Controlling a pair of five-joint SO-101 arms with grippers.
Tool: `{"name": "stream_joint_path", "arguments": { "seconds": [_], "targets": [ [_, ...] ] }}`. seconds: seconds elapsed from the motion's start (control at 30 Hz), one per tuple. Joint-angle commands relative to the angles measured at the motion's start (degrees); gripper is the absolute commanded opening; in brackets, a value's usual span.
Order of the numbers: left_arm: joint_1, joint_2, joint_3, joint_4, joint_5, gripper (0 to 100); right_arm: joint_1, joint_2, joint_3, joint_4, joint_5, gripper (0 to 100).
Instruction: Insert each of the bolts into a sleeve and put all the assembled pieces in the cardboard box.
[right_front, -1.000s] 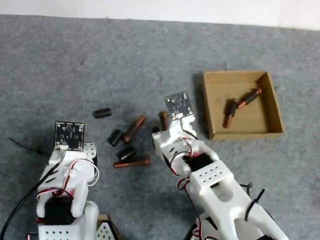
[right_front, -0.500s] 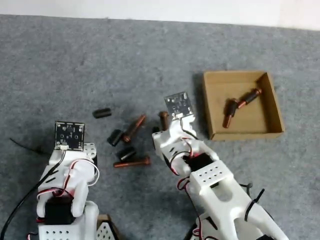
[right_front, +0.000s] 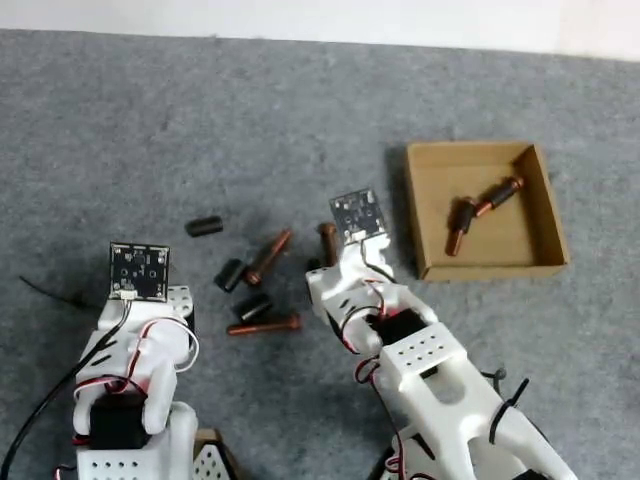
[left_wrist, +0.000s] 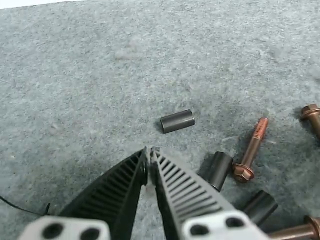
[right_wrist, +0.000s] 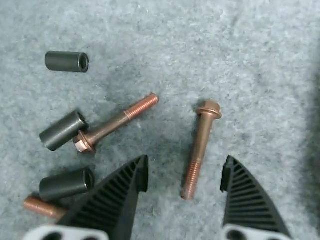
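— Grey felt table (right_front: 120, 120); the right gripper (right_wrist: 186, 159) gapes open over the copper bolt (right_wrist: 202, 145), centre of the high view. Best grab?

— Lower squarely and pinch mid-shank (threads point toward the arm). It lies loose, flanged hex head, just left of the cardboard box (right_front: 490, 268). The left gripper (left_wrist: 150, 152) is closed, empty.

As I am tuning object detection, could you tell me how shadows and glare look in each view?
High view: soft, even light, no glare, the cardboard box shaded along its inner walls. Right wrist view: the bolt by the open right claw throws a faint shadow. Left wrist view: thin shadow under the lone sleeve, beyond the shut left claw.
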Motion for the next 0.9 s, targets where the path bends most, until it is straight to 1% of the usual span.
{"name": "stream_joint_path", "arguments": {
  "seconds": [0.0,0.4,0.47,0.53,0.6,0.67,0.73,0.77,0.87],
  "targets": [
    [-0.75,-0.40,-0.31,-1.05,-0.09,3,-0.57,-1.89,-0.22,-0.04,-0.09,21.6],
    [-0.84,-0.40,-0.31,-1.05,-0.18,3,-0.57,-1.89,-0.13,-0.04,-0.09,21.6],
    [-2.86,-0.40,-0.40,-1.23,-0.09,3,-1.01,-1.98,-0.13,-0.04,-0.09,21.6],
    [-6.55,-0.40,-0.66,-1.49,0.00,3,-3.65,-1.98,-0.40,0.13,0.00,21.6],
    [-9.36,-0.40,-0.48,-3.16,0.09,3,-7.52,-1.89,-0.48,0.22,2.64,21.6],
    [-11.82,-0.40,-0.40,-4.04,0.35,3,-11.91,-1.45,-0.48,0.31,9.23,21.6],
    [-13.76,-0.40,-0.40,-4.22,3.08,3,-14.81,0.84,-0.84,0.31,15.38,21.6],
    [-14.99,-0.40,-0.40,-4.22,4.31,3,-15.60,2.77,-2.07,0.31,17.32,21.6],
    [-18.59,-0.40,-0.13,-5.89,6.95,3,-15.69,11.12,-8.75,1.98,19.87,21.6]
  ]
}}
